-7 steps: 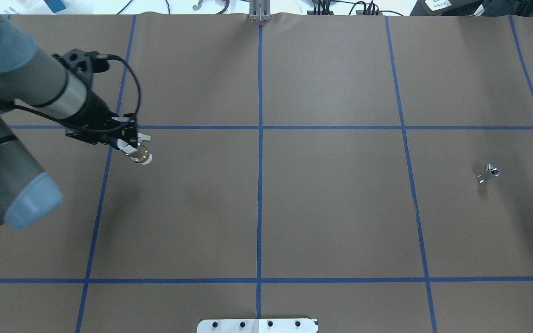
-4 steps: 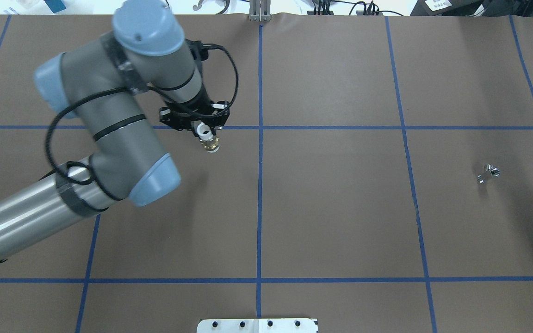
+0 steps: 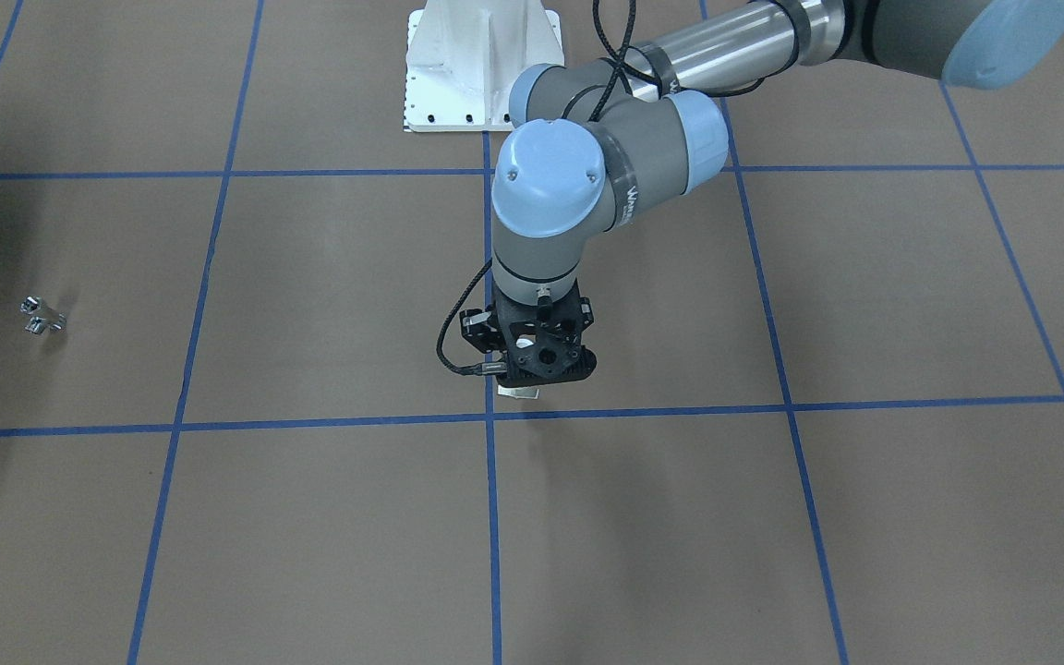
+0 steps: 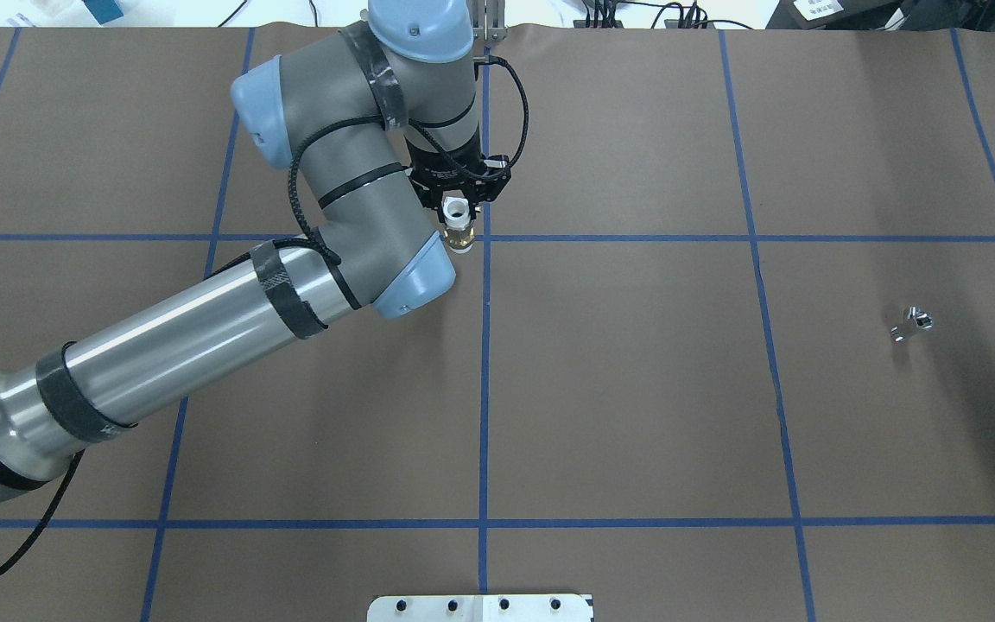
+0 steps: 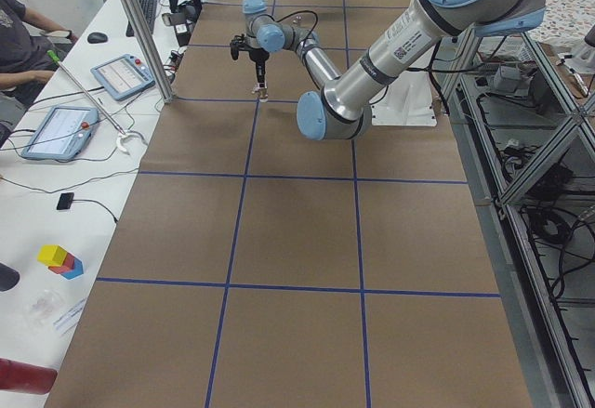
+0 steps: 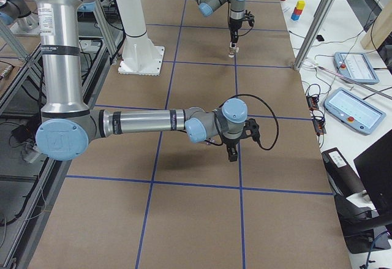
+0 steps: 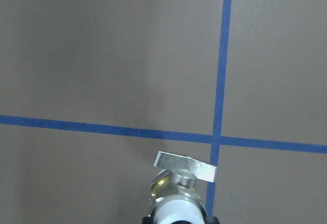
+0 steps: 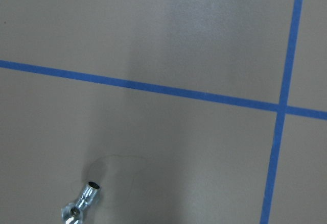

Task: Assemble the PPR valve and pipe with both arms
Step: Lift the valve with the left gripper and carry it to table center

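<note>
Left gripper jaws clenched on the PPR valve, held off the worktop close to a blue tape crossing. Valve: white plastic tube with round open mouth up, brass middle, flat pale tab handle sticking out sideways. Pipe, tiny shiny chrome fitting with a side stub, lies on the matte brown paper, well apart on the robot's right. Right gripper hangs over the worktop near the pipe; cannot tell how its jaws stand.
</note>
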Robot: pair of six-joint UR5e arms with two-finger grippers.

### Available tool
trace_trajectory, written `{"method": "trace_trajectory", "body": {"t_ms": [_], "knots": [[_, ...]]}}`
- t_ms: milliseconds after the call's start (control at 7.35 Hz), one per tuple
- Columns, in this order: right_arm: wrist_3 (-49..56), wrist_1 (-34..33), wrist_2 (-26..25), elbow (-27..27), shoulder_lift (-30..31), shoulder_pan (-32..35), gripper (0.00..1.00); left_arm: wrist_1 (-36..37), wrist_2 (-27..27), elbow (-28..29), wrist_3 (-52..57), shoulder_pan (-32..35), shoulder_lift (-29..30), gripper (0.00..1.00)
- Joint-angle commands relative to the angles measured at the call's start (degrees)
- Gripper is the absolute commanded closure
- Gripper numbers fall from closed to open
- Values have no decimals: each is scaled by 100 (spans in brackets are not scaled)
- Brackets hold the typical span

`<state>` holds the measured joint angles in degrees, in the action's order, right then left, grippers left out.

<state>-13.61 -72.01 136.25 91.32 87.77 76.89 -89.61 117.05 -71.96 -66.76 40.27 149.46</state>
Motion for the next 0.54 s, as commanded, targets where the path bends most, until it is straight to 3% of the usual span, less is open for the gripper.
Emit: {"method": "trace_trajectory", "body": {"t_ms": [0,408], "knots": [[-660,126,-2,26,-287,-8,0,-230,-7,418,-48,-89,145,100],[-660,82,-310,246,-226,-78,0,-540,-7,578,-241,-169,171,100]]}}
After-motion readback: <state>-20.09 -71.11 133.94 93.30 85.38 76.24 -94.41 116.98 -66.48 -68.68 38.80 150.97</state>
